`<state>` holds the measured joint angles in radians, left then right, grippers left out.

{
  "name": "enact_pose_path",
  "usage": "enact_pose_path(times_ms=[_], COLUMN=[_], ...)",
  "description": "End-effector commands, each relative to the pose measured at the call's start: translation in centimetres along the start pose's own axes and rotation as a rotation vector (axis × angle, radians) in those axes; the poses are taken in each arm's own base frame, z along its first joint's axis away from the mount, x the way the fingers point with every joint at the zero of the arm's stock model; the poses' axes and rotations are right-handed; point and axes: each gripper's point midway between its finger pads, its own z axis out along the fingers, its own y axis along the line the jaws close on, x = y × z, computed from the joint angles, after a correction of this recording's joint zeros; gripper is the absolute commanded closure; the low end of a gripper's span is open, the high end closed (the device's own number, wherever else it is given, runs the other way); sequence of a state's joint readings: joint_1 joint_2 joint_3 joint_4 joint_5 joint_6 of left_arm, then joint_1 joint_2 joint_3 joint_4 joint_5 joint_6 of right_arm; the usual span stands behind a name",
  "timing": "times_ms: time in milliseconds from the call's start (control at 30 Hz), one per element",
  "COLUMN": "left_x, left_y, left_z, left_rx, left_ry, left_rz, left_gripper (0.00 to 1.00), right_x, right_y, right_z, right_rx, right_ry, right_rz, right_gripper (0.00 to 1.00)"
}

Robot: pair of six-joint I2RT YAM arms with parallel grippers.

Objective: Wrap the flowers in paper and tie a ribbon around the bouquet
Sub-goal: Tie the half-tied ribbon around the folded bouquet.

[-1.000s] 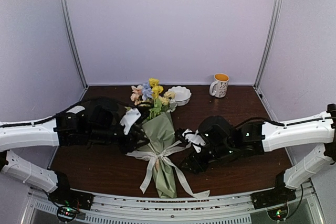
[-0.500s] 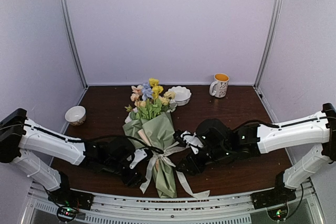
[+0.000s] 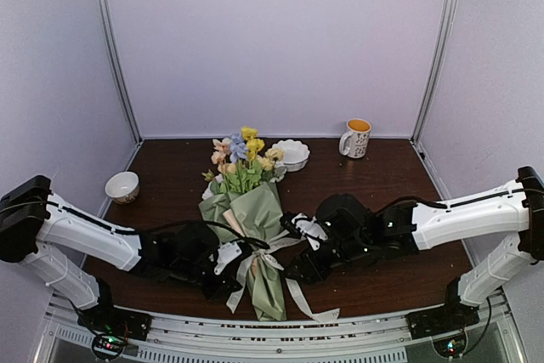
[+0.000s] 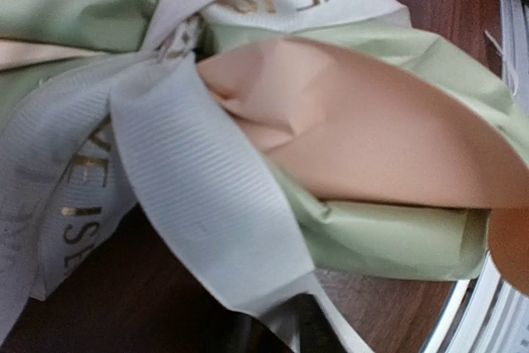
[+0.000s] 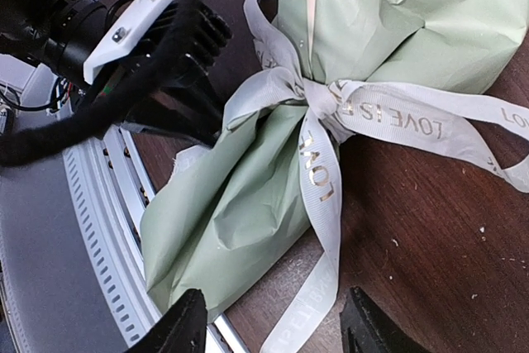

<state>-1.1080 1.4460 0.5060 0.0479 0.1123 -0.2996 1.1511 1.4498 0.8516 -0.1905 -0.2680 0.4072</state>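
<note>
The bouquet lies in the middle of the table with its flowers pointing to the far side, and the sage-green paper narrows toward the near edge. The cream ribbon is tied round it in a bow. My left gripper sits low at the bouquet's left side, closing on a ribbon tail that narrows into its dark fingers. The paper shows its peach inside there. My right gripper hovers open on the bouquet's right, with a ribbon tail lying on the table between its fingers.
A white scalloped bowl stands just right of the flowers. An orange-lined mug is at the back right, and a small bowl at the left. The metal rail runs along the near edge under the paper's tip.
My left arm swung from the bouquet's upper left down to its near left side and began closing on a ribbon tail. The small bowl came into view. The right gripper barely moved.
</note>
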Motion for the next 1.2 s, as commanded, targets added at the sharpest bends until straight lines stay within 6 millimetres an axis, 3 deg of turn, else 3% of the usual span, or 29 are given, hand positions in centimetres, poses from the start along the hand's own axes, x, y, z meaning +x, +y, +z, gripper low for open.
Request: enact_pose_path(times_ms=[0,33,333,367,467,533,600,733,800,867,1000,1167], left_x=[-0.8,-0.9,-0.8,-0.9,-1.2,-1.4,-1.2,-1.4,-1.5,-1.6,-1.3,-0.2], left_y=[-0.8,-0.8,-0.8,-0.7,-0.6,-0.6,-1.2,-1.3,-1.2,-1.3,-1.7,-1.5], left_z=[0.1,0.0,-1.9,-2.1,-1.8,-1.2,-0.2,0.8,0.7,0.6,0.6,-1.0], left_rx=[0.045,0.046,0.045,0.04,0.034,0.038,0.071,0.08,0.074,0.074,0.096,0.09], left_ry=[-0.035,-0.04,-0.113,-0.12,-0.13,-0.132,-0.094,-0.053,-0.059,-0.065,-0.042,-0.067], left_rz=[0.018,0.021,-0.004,-0.005,0.013,0.017,0.035,0.05,0.053,0.054,0.06,0.012], left_gripper=[0.95,1.0,1.0,0.97,0.59,0.44,0.38,0.37,0.39,0.51,1.0,1.0], right_x=[-0.6,-0.6,-0.4,-0.4,-0.5,-0.7,-0.6,-0.7,-0.7,-0.6,-0.7,-2.8], right_y=[0.6,0.8,1.7,1.7,1.6,1.7,1.7,1.5,1.5,1.4,1.4,0.3], right_z=[0.4,0.6,1.3,1.4,1.5,1.5,1.5,1.5,1.5,1.6,1.9,2.3], right_rx=[-0.035,-0.049,-0.107,-0.108,-0.108,-0.11,-0.108,-0.105,-0.104,-0.104,-0.106,-0.049], right_ry=[-0.006,-0.001,0.009,0.01,0.007,0.003,0.004,0.004,0.006,0.004,0.005,-0.038], right_rz=[0.006,0.005,0.015,0.016,0.017,0.013,0.014,0.011,0.011,0.015,0.021,0.045], right_gripper=[0.43,0.43,0.43,0.43,0.43,0.43,0.43,0.43,0.43,0.43,0.43,0.44])
